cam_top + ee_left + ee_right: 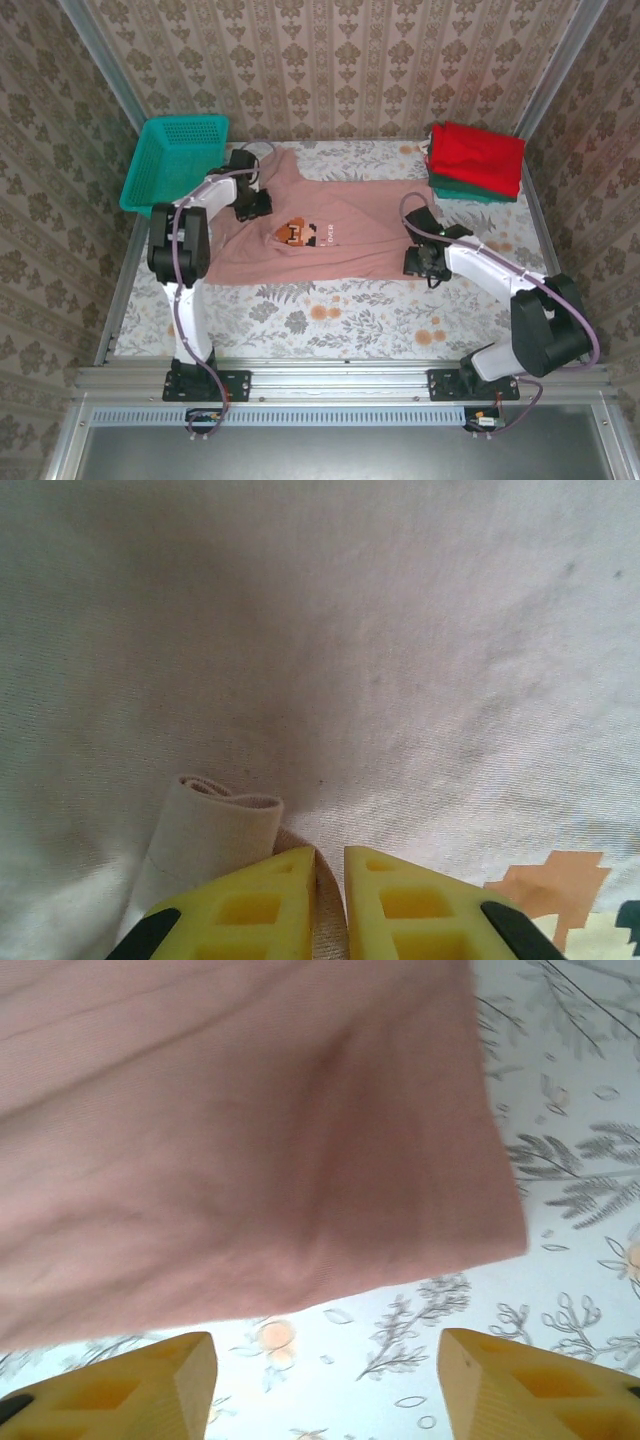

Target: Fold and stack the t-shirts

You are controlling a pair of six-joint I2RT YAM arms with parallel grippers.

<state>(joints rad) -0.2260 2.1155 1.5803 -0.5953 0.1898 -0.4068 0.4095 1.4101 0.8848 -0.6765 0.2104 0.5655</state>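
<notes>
A dusty-pink t-shirt (330,235) with a small pixel print (298,234) lies spread across the middle of the table. My left gripper (252,204) sits on its upper left part by the collar. In the left wrist view the yellow fingers (270,905) stand almost together, with a fold of pink cloth (330,880) pinched between them and the ribbed collar band (215,825) just to their left. My right gripper (425,262) is at the shirt's lower right corner. It is open over the tablecloth, with the shirt's edge (300,1260) just ahead of its fingertips (325,1385). A folded red t-shirt (478,155) lies on a folded dark green one (468,190) at the far right.
A teal mesh basket (175,160) stands at the far left, close behind my left arm. The floral tablecloth (330,315) is bare in front of the pink shirt. Wallpapered walls close in the table on three sides.
</notes>
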